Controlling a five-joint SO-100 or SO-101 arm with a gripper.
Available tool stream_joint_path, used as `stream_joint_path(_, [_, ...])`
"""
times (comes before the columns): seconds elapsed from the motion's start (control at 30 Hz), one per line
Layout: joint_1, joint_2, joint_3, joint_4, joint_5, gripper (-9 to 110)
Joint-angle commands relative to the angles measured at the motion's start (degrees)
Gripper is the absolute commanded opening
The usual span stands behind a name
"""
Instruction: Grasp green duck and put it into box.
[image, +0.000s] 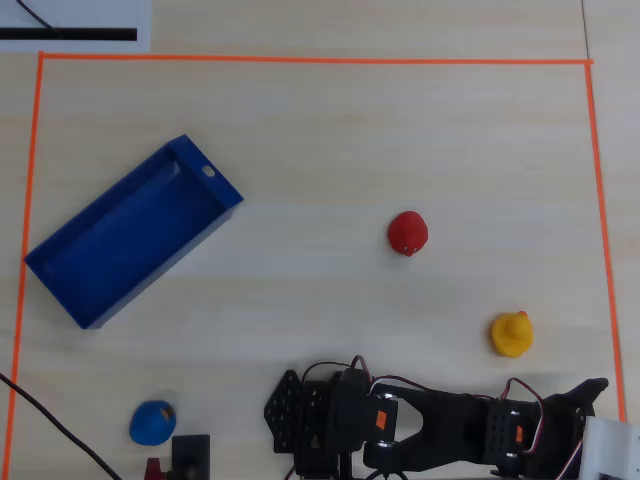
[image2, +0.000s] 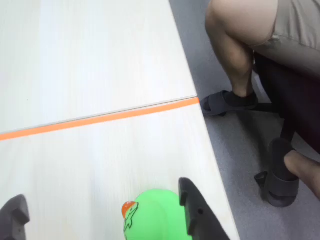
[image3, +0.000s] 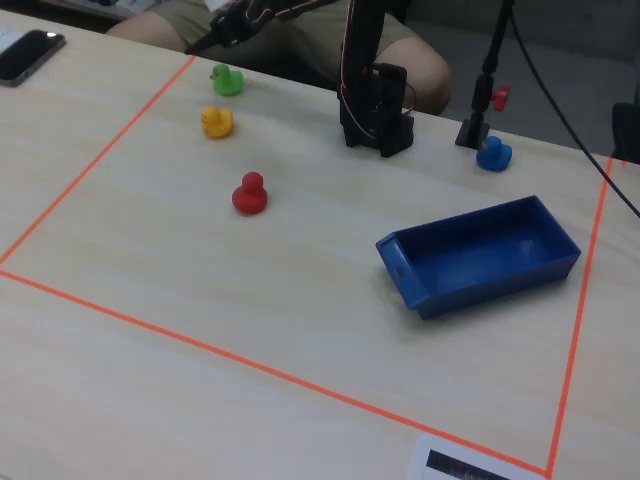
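The green duck (image2: 157, 216) sits on the table at the bottom of the wrist view, orange beak pointing left. My gripper (image2: 102, 215) is open above it; the duck lies nearer the right finger (image2: 192, 210), and the left finger (image2: 14, 215) is far off. In the fixed view the green duck (image3: 227, 79) stands at the far left corner of the taped area, under my gripper (image3: 218, 38). In the overhead view the duck is hidden and my gripper (image: 590, 390) reaches to the bottom right. The blue box (image: 130, 232) lies empty at the left; it also shows in the fixed view (image3: 480, 255).
A yellow duck (image: 511, 333) stands near the gripper, a red duck (image: 407, 232) mid-table, and a blue duck (image: 152, 422) beside the arm base (image: 320, 410). Orange tape (image: 300, 60) frames the area. The table edge and a seated person's legs (image2: 240, 55) are just beyond the green duck.
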Motion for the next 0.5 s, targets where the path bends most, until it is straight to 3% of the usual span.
stream_joint_path(0.0, [0.5,3.4,0.9,-2.3,-0.4,42])
stream_joint_path(0.47, [-0.4,-1.6,6.0,-10.5,-2.2,43])
